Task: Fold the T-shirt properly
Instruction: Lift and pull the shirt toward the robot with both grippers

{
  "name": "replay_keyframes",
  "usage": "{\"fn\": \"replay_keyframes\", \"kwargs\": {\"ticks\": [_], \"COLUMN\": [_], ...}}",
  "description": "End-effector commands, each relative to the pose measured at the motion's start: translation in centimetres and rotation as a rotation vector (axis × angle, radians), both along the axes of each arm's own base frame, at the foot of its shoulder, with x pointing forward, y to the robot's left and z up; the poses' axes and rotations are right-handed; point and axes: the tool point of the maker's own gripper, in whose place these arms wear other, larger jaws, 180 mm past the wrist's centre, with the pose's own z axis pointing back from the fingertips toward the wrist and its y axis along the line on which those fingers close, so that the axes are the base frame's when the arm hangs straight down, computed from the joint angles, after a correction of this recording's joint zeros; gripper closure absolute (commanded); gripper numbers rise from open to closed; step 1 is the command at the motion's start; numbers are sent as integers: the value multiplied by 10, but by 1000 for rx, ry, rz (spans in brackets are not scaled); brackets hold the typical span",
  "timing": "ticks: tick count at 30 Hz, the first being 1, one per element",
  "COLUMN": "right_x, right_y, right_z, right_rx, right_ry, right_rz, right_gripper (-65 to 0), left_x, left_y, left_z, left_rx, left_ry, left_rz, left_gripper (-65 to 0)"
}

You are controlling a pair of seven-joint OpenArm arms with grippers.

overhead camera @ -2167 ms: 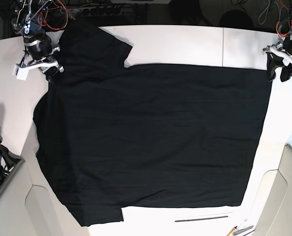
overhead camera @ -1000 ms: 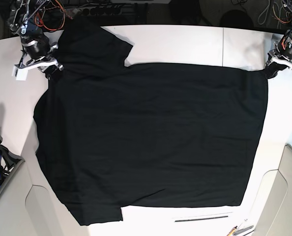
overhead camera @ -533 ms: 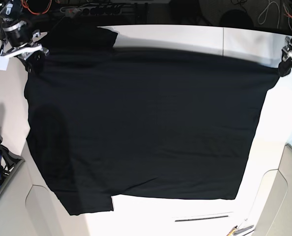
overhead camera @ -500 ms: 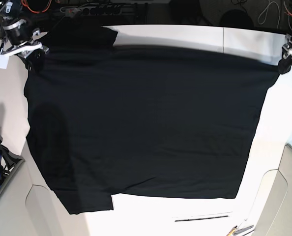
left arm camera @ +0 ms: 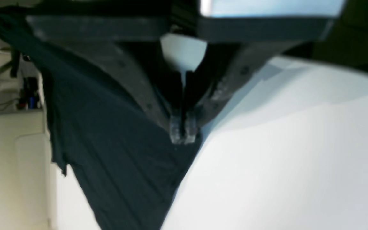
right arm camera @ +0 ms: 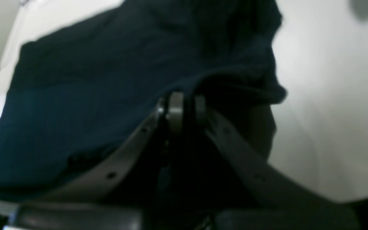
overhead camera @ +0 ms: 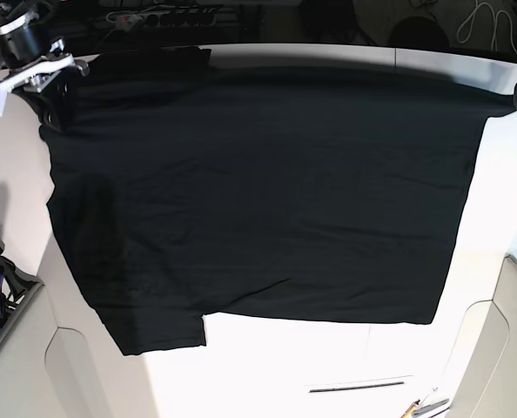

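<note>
both pincers clamped: left pincer (left arm camera: 183,132), right pincer (right arm camera: 181,107).

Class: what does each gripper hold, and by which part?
Both hold the T-shirt: left gripper and right gripper are each shut on a far-edge corner.

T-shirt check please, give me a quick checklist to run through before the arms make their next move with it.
1. Left gripper shut on the T-shirt: ok, its tips pinch a corner of cloth in the left wrist view.
2. Right gripper shut on the T-shirt: ok, cloth bunches between its tips in the right wrist view.
3. Top edge taut between the two grips: ok, it runs nearly straight in the base view.
4. Lower part free to move: cannot tell, it seems to lie or hang over the table.
5. Printed side facing down: cannot tell, only plain black cloth shows.
6. Sleeve at the lower corner flat: ok, no fold-over shows.
</note>
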Motion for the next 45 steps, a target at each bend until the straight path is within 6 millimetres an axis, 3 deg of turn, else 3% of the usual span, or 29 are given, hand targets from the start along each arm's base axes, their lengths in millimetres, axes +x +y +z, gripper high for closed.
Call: {"fn": "replay_keyframes", "kwargs": {"ticks": [1, 5, 11, 17, 22, 29, 43, 45], "right_x": [8, 25, 55, 86, 103, 117, 116, 114], "right_y": [-2, -2, -9, -18, -22, -27, -27, -26], "right_z": [10, -1, -23, -37, -53, -60, -61, -64], "right_rx": [-15, -23, -8, 13, 62, 75, 72, 74], "right_ry": [-48, -52, -75, -83, -73, -92, -84, -70], "right_rz": [-2, -1, -35, -67, -94, -122, -119, -113], "right_gripper": [0, 0, 0, 0, 0, 0, 0, -187], "left_x": [16, 52, 102, 132, 142, 143, 146, 146], "left_y": [3, -15, -39, -41, -28, -27, -28, -28], "left_z": [18, 22, 9, 8, 11, 12, 18, 18], "left_rx": [22, -6, 109, 249, 322, 334, 342, 342], "left_ry": [-67, -137, -133, -137, -120, -125, -162, -162], "left_rz": [-16, -65, -155, -190, -159, -154, -158, -160], "left_gripper": [0, 0, 0, 0, 0, 0, 0, -149]}}
